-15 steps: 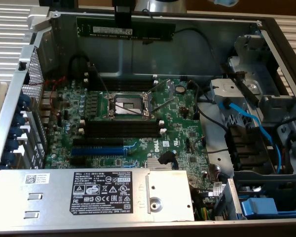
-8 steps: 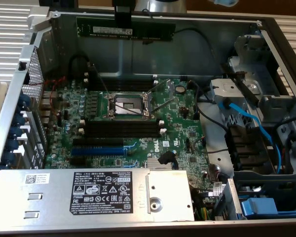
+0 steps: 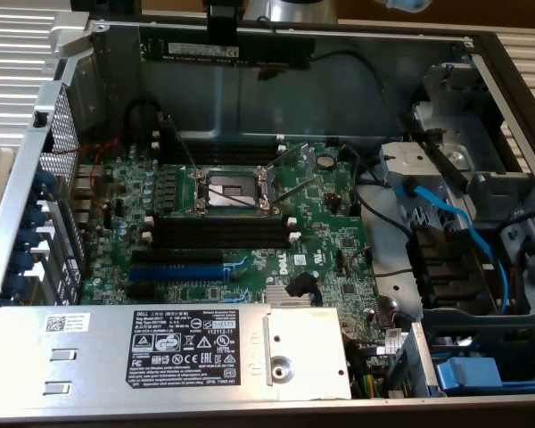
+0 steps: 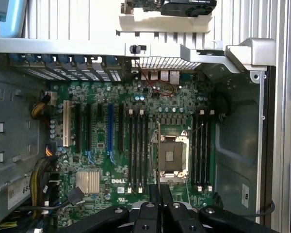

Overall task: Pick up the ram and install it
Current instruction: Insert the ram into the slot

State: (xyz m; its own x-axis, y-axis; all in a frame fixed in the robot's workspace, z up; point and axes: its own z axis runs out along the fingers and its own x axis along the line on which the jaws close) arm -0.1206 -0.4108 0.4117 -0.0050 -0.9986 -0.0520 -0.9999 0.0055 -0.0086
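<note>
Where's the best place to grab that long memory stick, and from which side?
Probably mid-length on its upper long edge, from above, pinching the two flat faces: the ram is long, thin and level, so it balances there. The gripper grips it so.

Bright, even light; mild glare on the case wall [image 3: 250,107]; shadows seem soft throughout.

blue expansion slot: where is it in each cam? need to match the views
Exterior view: blue expansion slot on the motherboard, toward that view's lower left.
Wrist view: blue expansion slot among the black expansion slots.
Shared landmark: CPU socket; memory slots lie between it and the blue expansion slot in both.
</note>
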